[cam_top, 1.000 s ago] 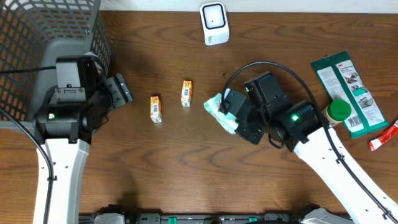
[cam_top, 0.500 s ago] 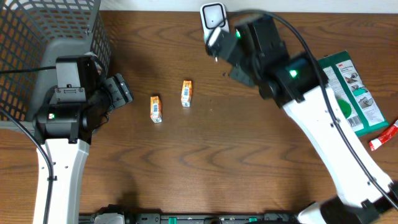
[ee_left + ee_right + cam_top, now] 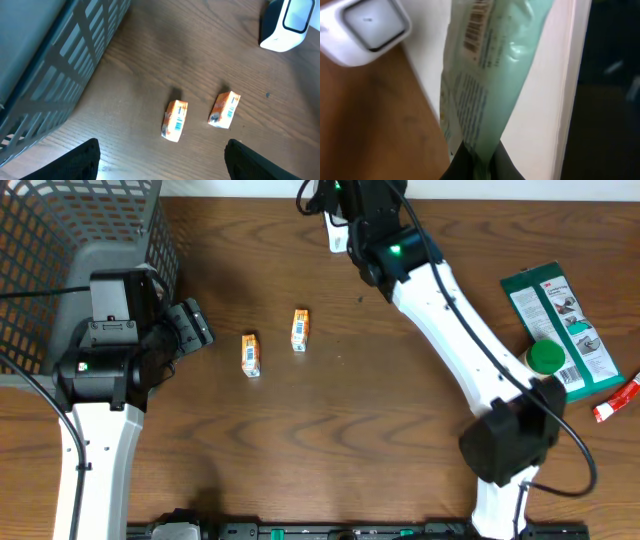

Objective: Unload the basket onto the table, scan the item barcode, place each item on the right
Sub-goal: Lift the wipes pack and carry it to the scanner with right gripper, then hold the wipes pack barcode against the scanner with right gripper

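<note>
Item: pale-green packet point(image 3: 485, 75), barcode point(image 3: 476, 22) near top, other print too blurred to read, pinched at frame bottom by right gripper point(image 3: 477, 162), just right of white scanner point(image 3: 362, 27) at upper left; overhead hides pkt behind arm; left gripper point(image 3: 162, 165) wide, holding nothing, two orange cartons point(image 3: 175, 120) mid-frame in left-wrist view.

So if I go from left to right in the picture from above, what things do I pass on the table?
Wire basket → left gripper → first orange box → second orange box → flat green packet → red tube at the edge.
</note>
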`<state>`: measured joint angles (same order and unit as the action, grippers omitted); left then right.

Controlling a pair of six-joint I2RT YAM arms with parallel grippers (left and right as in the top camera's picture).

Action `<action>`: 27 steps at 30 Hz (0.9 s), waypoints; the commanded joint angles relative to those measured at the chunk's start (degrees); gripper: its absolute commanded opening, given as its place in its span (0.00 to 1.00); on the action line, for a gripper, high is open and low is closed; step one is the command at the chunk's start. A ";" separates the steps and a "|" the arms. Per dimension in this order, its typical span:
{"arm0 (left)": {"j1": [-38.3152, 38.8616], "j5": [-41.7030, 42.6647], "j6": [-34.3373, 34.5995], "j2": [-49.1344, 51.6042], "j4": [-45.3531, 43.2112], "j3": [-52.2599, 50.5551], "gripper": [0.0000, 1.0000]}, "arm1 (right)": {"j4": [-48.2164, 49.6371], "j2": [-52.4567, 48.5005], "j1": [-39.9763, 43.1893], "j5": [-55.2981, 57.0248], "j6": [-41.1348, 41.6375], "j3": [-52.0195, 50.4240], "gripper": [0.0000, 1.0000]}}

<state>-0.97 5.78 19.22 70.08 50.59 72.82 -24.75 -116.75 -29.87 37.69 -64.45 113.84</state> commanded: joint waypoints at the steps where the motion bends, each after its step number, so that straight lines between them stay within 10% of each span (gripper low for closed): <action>1: -0.24 -0.70 -0.57 0.00 -0.04 0.85 0.80 | 5.51 -3.50 1.38 3.39 -9.20 1.27 0.01; 15: -0.24 -0.70 -0.57 0.00 -0.04 0.85 0.81 | 20.33 -18.38 5.88 -2.89 -12.94 1.27 0.01; 27: -0.24 -0.70 -0.57 0.00 -0.04 0.85 0.80 | 20.70 -24.17 7.67 -7.67 1.53 1.27 0.01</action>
<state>-0.97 5.78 19.22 70.08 50.57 72.82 -4.40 -140.77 -22.61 32.53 -68.79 113.89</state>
